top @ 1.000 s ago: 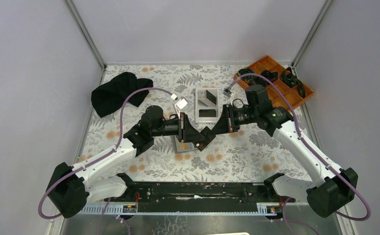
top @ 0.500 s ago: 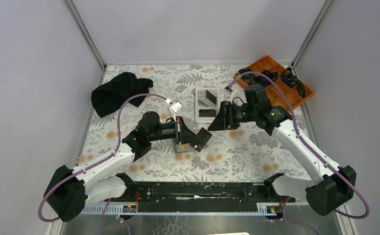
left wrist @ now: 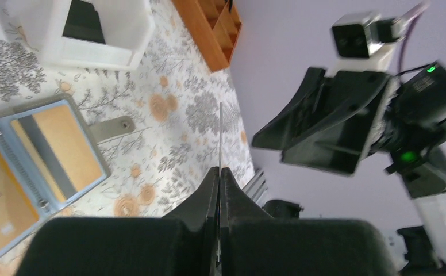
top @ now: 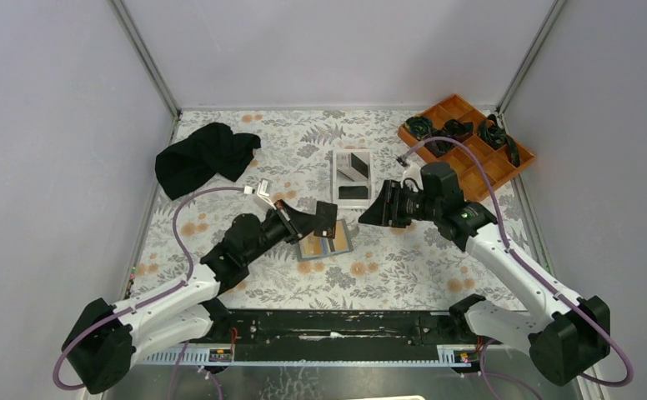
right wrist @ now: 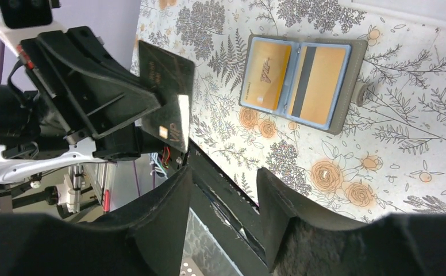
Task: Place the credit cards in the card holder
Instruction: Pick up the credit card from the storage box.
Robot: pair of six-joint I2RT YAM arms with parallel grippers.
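Note:
The card holder [top: 324, 243] lies open on the floral table, pale blue inside, with an orange-gold credit card [right wrist: 268, 73] in each half. My left gripper [top: 312, 221] is shut on a black credit card [top: 326, 217], held high above the holder's far edge. That card shows edge-on [left wrist: 220, 135] in the left wrist view and as a dark face [right wrist: 164, 80] in the right wrist view. To the right of the card, my right gripper [top: 368, 213] hangs open and empty. More dark cards [top: 353, 193] lie in the white tray [top: 336, 177].
A black cloth [top: 204, 156] lies at the back left. An orange compartment tray [top: 470, 158] with black parts sits at the back right corner. The holder's strap tab [left wrist: 112, 127] sticks out on its right side.
My right gripper let go of the black card. My left gripper shut on the card and swung it left and back, over the holder's far edge.

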